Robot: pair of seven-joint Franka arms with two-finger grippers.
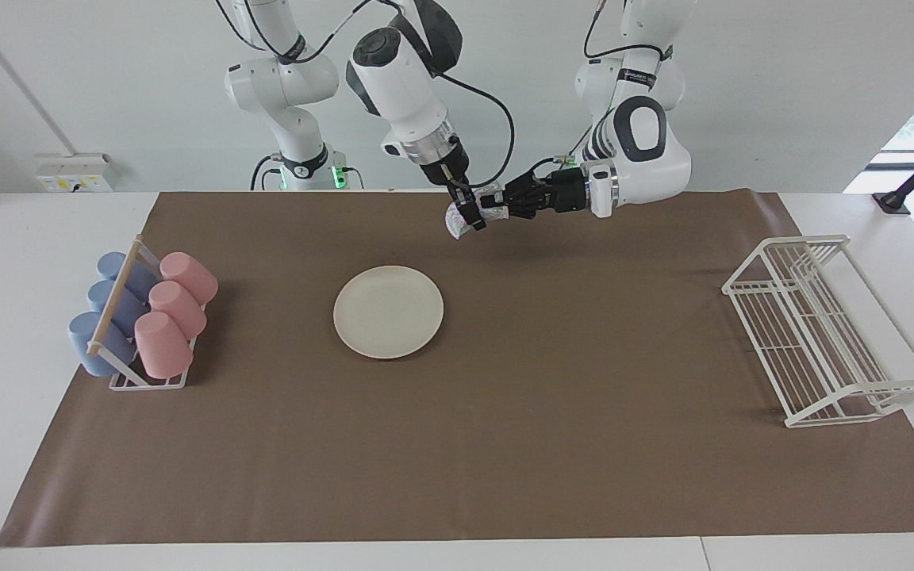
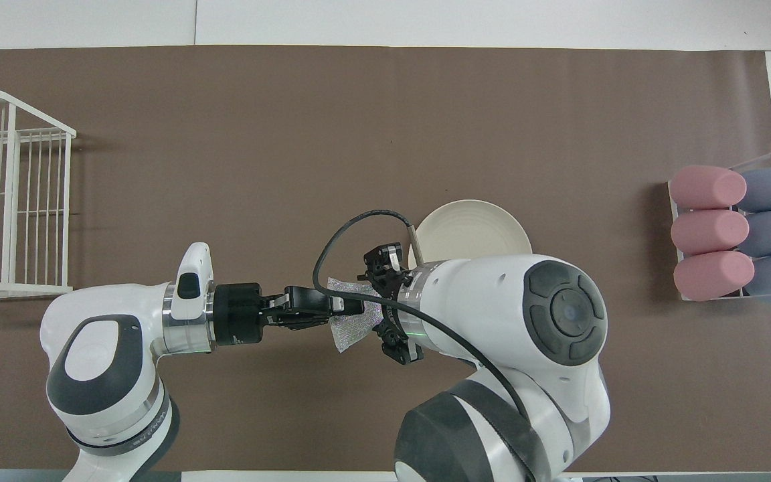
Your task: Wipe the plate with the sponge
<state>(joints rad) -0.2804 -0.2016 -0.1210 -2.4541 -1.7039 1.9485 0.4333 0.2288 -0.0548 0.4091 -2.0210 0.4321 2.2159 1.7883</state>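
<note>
— Step in hand?
— By the look of it, a handover of the sponge (image 1: 454, 222) from one arm to the other, up in the air over the bare brown mat (image 1: 552, 381), with no wiping begun.

— Held by what?
— Pinched tight in the left gripper (image 1: 498, 208), reaching in level from the left arm's end. Met there by the right gripper (image 1: 473, 218), pointing down and right against the sponge's free end. Not closed on it yet: still closing.

— And the plate (image 1: 388, 312)?
— Flat on the mat, bare, well apart from both grippers, a little toward the right arm's end of the table from the sponge. Near the cup rack (image 1: 144, 325), far from the wire rack (image 1: 822, 325).

— Next move?
— Probably a firm hold by the right gripper first, then release by the left and a clean pull-away. After that, down onto the plate with the sponge, flat enough for the pad to press and not the fingertips.

— Risk?
— Soft, floppy mesh; easy to drop between grips.
</note>
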